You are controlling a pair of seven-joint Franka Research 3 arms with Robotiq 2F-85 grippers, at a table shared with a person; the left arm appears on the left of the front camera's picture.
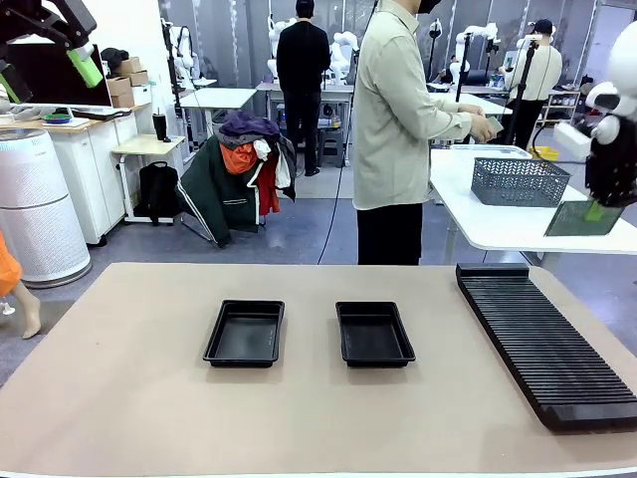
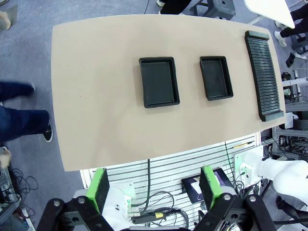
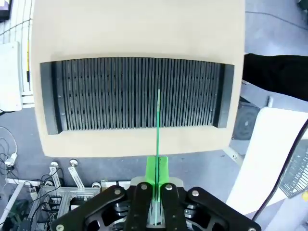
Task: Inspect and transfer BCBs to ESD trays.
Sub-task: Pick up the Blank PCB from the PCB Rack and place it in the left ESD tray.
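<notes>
Two ESD trays lie side by side mid-table, both bare inside: the left tray point(image 1: 245, 333) point(image 2: 159, 82) and the right tray point(image 1: 374, 334) point(image 2: 216, 78). My right gripper point(image 1: 605, 204) point(image 3: 157, 175) hangs high off the table's right side, shut on one BCB point(image 1: 582, 218). In the right wrist view the BCB point(image 3: 158, 120) is a thin green edge-on line above the rack. My left gripper point(image 1: 45, 75) point(image 2: 154, 187) is raised high at the far left, open and holding nothing, looking down on the whole table.
A long black slotted rack point(image 1: 542, 339) point(image 2: 263, 72) point(image 3: 137, 94) runs along the table's right side. A person point(image 1: 398, 119) stands beyond the far edge, turned toward a white side table point(image 1: 478, 214) with a grey basket point(image 1: 519, 181).
</notes>
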